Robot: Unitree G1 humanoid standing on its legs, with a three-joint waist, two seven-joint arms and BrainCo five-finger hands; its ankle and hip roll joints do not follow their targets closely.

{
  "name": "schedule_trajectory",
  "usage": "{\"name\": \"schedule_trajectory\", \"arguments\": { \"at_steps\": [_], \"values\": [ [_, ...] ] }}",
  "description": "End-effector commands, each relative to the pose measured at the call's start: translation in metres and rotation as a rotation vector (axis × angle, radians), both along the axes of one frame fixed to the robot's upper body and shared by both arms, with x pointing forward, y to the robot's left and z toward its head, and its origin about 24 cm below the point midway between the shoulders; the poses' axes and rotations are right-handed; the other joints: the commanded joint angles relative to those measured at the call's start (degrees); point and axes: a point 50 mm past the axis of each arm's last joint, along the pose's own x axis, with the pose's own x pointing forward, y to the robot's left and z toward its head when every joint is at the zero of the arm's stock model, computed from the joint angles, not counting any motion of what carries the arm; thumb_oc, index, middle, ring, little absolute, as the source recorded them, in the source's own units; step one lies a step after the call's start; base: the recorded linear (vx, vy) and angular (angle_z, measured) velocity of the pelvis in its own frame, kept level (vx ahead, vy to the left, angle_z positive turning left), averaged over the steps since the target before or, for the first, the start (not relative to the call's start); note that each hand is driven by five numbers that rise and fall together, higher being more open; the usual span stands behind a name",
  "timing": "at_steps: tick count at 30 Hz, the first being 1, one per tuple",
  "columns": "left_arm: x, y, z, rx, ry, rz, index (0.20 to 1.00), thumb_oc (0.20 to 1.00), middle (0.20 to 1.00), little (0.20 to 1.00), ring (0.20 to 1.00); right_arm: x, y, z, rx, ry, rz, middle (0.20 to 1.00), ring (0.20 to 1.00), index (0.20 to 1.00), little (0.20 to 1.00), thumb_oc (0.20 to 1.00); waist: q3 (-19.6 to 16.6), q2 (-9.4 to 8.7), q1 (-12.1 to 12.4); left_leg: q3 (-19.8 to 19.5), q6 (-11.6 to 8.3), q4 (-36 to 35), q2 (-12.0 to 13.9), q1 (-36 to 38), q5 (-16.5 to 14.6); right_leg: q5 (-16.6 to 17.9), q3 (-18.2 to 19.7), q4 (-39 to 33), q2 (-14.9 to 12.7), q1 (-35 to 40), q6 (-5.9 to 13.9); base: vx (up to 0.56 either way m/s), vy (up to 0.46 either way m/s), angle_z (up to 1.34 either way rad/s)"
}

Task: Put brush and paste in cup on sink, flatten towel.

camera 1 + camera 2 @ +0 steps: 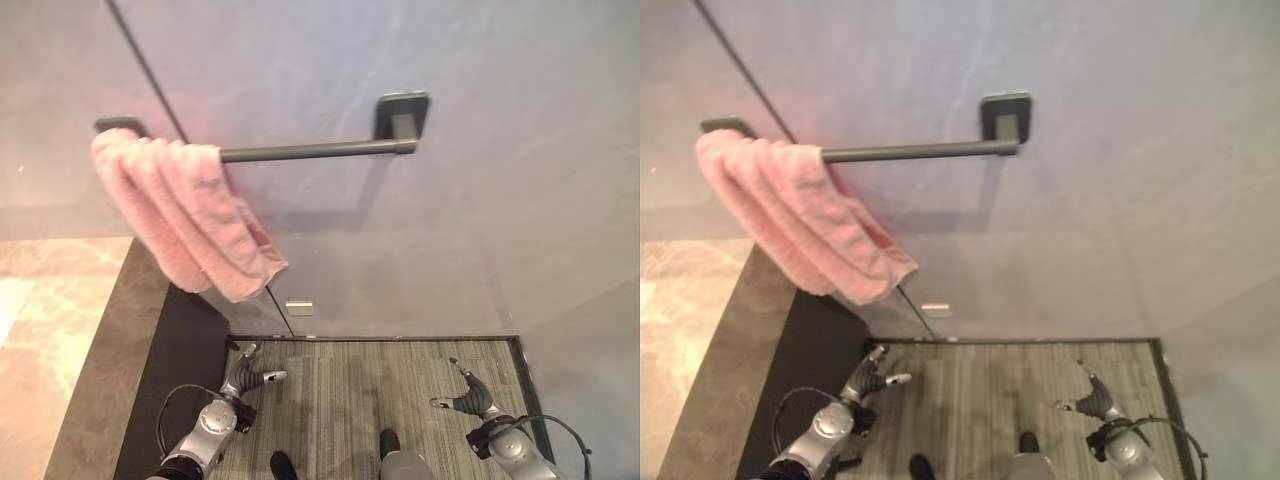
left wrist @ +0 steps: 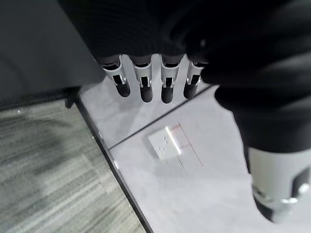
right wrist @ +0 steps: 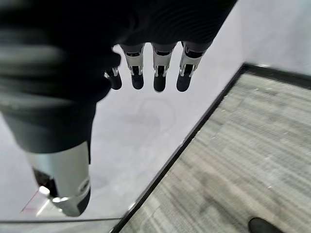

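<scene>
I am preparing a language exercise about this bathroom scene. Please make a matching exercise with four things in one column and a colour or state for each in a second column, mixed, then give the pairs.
Things:
1. towel
2. towel bar
3. left robot hand
4. floor

Descriptions:
A. dark grey metal, fixed on the wall
B. grey, striped
C. pink, bunched at one end of the bar
D. open, holding nothing

Pairs: 1-C, 2-A, 3-D, 4-B
</scene>
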Motion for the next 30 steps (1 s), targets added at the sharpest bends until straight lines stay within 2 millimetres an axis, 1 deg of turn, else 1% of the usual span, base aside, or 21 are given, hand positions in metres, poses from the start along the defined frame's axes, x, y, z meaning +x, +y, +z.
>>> {"name": "schedule_trajectory", "arguments": {
  "at_steps": [1, 4, 5, 7, 8, 9, 10, 11, 12, 15, 16, 17, 18, 19, 21, 23, 25, 27, 28, 29, 30],
  "values": [
    [0.007, 0.016, 0.019, 0.042, -0.112, -0.013, 1.000, 1.000, 1.000, 1.000, 1.000, 0.021, 0.014, 0.021, 0.049, -0.141, 0.043, 1.000, 1.000, 1.000, 1.000, 1.000, -0.7, -3.04, 1.3, 0.1, -3.23, 0.2, 1.6, 0.1, 1.1, 3.4, 5.5, -1.9, -1.3, 0.0, 1.98, 0.00, 0.000, 0.00],
    [0.007, 0.019, 0.027, 0.057, -0.149, -0.035, 1.000, 1.000, 1.000, 1.000, 1.000, 0.031, 0.023, 0.034, 0.071, -0.209, 0.090, 1.000, 1.000, 1.000, 1.000, 1.000, -0.6, -3.32, 2.2, -0.5, -3.39, 0.2, 1.7, -0.1, 1.2, 3.4, 5.2, -2.0, -1.4, 0.3, 2.08, 0.00, 0.000, 0.00],
    [0.007, 0.019, 0.027, 0.057, -0.148, -0.035, 1.000, 1.000, 1.000, 1.000, 1.000, 0.031, 0.023, 0.034, 0.071, -0.209, 0.090, 1.000, 1.000, 1.000, 1.000, 1.000, -0.7, -3.34, 2.1, -0.5, -3.39, 0.2, 1.7, -0.1, 1.2, 3.4, 5.1, -2.1, -1.4, 0.3, 2.08, 0.00, 0.000, 0.00],
    [0.006, 0.020, 0.033, 0.081, -0.163, -0.088, 1.000, 1.000, 1.000, 1.000, 1.000, 0.038, 0.029, 0.044, 0.087, -0.253, 0.118, 1.000, 1.000, 1.000, 1.000, 1.000, -0.7, -3.41, 2.7, -1.2, -3.55, 0.2, 2.0, -0.5, 1.5, 3.3, 4.5, -2.2, -1.4, 0.6, 2.16, 0.00, 0.000, 0.00],
    [0.006, 0.020, 0.033, 0.081, -0.162, -0.088, 1.000, 1.000, 1.000, 1.000, 1.000, 0.038, 0.029, 0.044, 0.087, -0.252, 0.118, 1.000, 1.000, 1.000, 1.000, 1.000, -0.7, -3.41, 2.7, -1.2, -3.55, 0.2, 2.0, -0.5, 1.5, 3.3, 4.5, -2.2, -1.4, 0.6, 2.16, 0.00, 0.000, 0.00],
    [0.008, 0.019, 0.039, 0.092, -0.181, -0.127, 1.000, 1.000, 1.000, 1.000, 1.000, 0.040, 0.031, 0.049, 0.089, -0.275, 0.131, 1.000, 1.000, 1.000, 1.000, 1.000, -0.7, -3.41, 2.8, -1.4, -3.61, 0.2, 2.1, -0.6, 1.6, 3.2, 4.3, -2.1, -1.5, 0.7, 2.20, 0.01, 0.005, 0.04],
    [0.009, 0.018, 0.053, 0.124, -0.218, -0.224, 1.000, 1.000, 1.000, 1.000, 1.000, 0.044, 0.032, 0.060, 0.095, -0.319, 0.155, 1.000, 1.000, 1.000, 1.000, 1.000, -0.7, -3.33, 2.8, -1.6, -3.72, 0.2, 2.1, -0.6, 1.6, 3.2, 3.9, -2.1, -1.6, 1.0, 2.30, 0.01, 0.005, 0.06],
    [0.009, 0.018, 0.053, 0.124, -0.218, -0.224, 1.000, 1.000, 1.000, 1.000, 1.000, 0.044, 0.032, 0.060, 0.095, -0.318, 0.155, 1.000, 1.000, 1.000, 1.000, 1.000, -0.7, -3.35, 2.8, -1.6, -3.72, 0.2, 2.1, -0.6, 1.6, 3.2, 3.9, -2.1, -1.6, 1.1, 2.30, 0.03, 0.024, 0.10],
    [0.011, 0.017, 0.077, 0.185, -0.287, -0.362, 1.000, 1.000, 1.000, 1.000, 1.000, 0.049, 0.031, 0.073, 0.080, -0.362, 0.187, 1.000, 1.000, 1.000, 1.000, 1.000, -0.6, -3.01, 3.0, -1.8, -3.76, 0.2, 2.1, -0.3, 1.4, 3.1, 3.7, -2.1, -1.8, 1.5, 2.48, 0.04, 0.023, 0.10],
    [0.014, 0.018, 0.119, 0.243, -0.391, -0.528, 1.000, 1.000, 1.000, 1.000, 1.000, 0.058, 0.035, 0.091, 0.112, -0.428, 0.222, 1.000, 1.000, 1.000, 1.000, 1.000, -1.1, -2.92, 3.0, -1.7, -3.85, 0.2, 2.1, 0.1, 1.2, 3.5, 3.6, -2.5, -2.0, 1.9, 2.82, 0.03, 0.016, 0.10],
    [0.015, 0.022, 0.135, 0.259, -0.420, -0.557, 1.000, 1.000, 1.000, 1.000, 1.000, 0.061, 0.039, 0.099, 0.119, -0.451, 0.251, 1.000, 1.000, 1.000, 1.000, 1.000, -1.2, -3.11, 3.1, -1.6, -3.87, 0.2, 2.0, 0.3, 1.0, 3.6, 3.6, -2.8, -2.1, 2.1, 3.01, 0.03, 0.015, 0.08],
    [0.016, 0.021, 0.150, 0.264, -0.462, -0.596, 1.000, 1.000, 1.000, 1.000, 1.000, 0.063, 0.041, 0.107, 0.119, -0.478, 0.276, 1.000, 1.000, 1.000, 1.000, 1.000, -1.3, -2.93, 3.2, -1.5, -3.89, 0.2, 2.0, 0.4, 1.0, 3.7, 3.6, -2.8, -2.2, 2.2, 3.11, 0.00, 0.000, 0.00],
    [0.015, 0.023, 0.175, 0.265, -0.515, -0.637, 1.000, 1.000, 1.000, 1.000, 1.000, 0.066, 0.043, 0.118, 0.131, -0.514, 0.292, 1.000, 1.000, 1.000, 1.000, 1.000, -1.4, -2.90, 3.5, -1.4, -3.94, 0.2, 1.9, 0.6, 0.9, 3.8, 3.4, -3.0, -2.4, 2.4, 3.27, 0.00, 0.000, 0.00],
    [0.014, 0.024, 0.186, 0.262, -0.534, -0.651, 1.000, 1.000, 1.000, 1.000, 1.000, 0.067, 0.045, 0.123, 0.140, -0.534, 0.302, 1.000, 1.000, 1.000, 1.000, 1.000, -1.5, -2.95, 3.6, -1.4, -3.98, 0.2, 1.9, 0.7, 0.9, 3.9, 3.4, -3.1, -2.5, 2.5, 3.33, 0.00, 0.000, 0.00],
    [0.012, 0.024, 0.214, 0.251, -0.589, -0.696, 1.000, 1.000, 1.000, 1.000, 1.000, 0.070, 0.049, 0.140, 0.148, -0.590, 0.338, 1.000, 1.000, 1.000, 1.000, 1.000, -1.6, -2.87, 3.8, -1.5, -4.05, 0.2, 1.8, 0.6, 1.0, 4.0, 3.3, -3.1, -2.6, 2.5, 3.45, 0.00, 0.000, 0.00],
    [0.009, 0.025, 0.240, 0.230, -0.642, -0.712, 1.000, 1.000, 1.000, 1.000, 1.000, 0.073, 0.049, 0.154, 0.119, -0.646, 0.356, 1.000, 1.000, 1.000, 1.000, 1.000, -1.5, -2.79, 4.3, -1.7, -4.04, 0.2, 1.7, 0.5, 1.1, 4.1, 3.1, -3.0, -2.8, 2.6, 3.53, 0.00, 0.000, 0.00],
    [0.008, 0.029, 0.258, 0.236, -0.686, -0.711, 1.000, 1.000, 1.000, 1.000, 1.000, 0.074, 0.054, 0.165, 0.132, -0.683, 0.385, 1.000, 1.000, 1.000, 1.000, 1.000, -1.5, -2.66, 4.8, -1.9, -4.08, 0.2, 1.5, 0.5, 1.2, 4.2, 2.9, -3.0, -3.0, 2.7, 3.61, 0.00, 0.000, 0.00],
    [0.007, 0.037, 0.270, 0.260, -0.721, -0.667, 1.000, 1.000, 1.000, 1.000, 1.000, 0.073, 0.058, 0.172, 0.153, -0.706, 0.405, 1.000, 1.000, 1.000, 1.000, 1.000, -1.5, -2.59, 5.2, -2.2, -4.06, 0.2, 1.3, 0.4, 1.3, 4.3, 2.5, -3.1, -3.2, 2.9, 3.70, 0.00, 0.011, 0.02],
    [0.006, 0.038, 0.270, 0.261, -0.720, -0.666, 1.000, 1.000, 1.000, 1.000, 1.000, 0.072, 0.058, 0.172, 0.155, -0.705, 0.406, 1.000, 1.000, 1.000, 1.000, 1.000, -1.5, -2.64, 5.1, -2.2, -4.05, 0.2, 1.3, 0.4, 1.3, 4.3, 2.5, -3.1, -3.2, 2.9, 3.71, 0.00, 0.020, 0.03],
    [0.006, 0.046, 0.284, 0.299, -0.777, -0.620, 1.000, 1.000, 1.000, 1.000, 1.000, 0.071, 0.062, 0.181, 0.164, -0.735, 0.432, 1.000, 1.000, 1.000, 1.000, 1.000, -1.5, -2.57, 6.0, -2.8, -4.01, 0.2, 1.1, 0.0, 1.4, 4.5, 2.0, -3.3, -3.4, 3.1, 3.83, 0.00, 0.013, 0.04],
    [0.005, 0.047, 0.284, 0.301, -0.777, -0.618, 1.000, 1.000, 1.000, 1.000, 1.000, 0.071, 0.062, 0.181, 0.166, -0.735, 0.434, 1.000, 1.000, 1.000, 1.000, 1.000, -1.5, -2.61, 5.8, -2.8, -4.00, 0.2, 1.1, 0.0, 1.4, 4.5, 2.0, -3.3, -3.4, 3.1, 3.84, -0.02, 0.024, 0.09]
  ]
}}
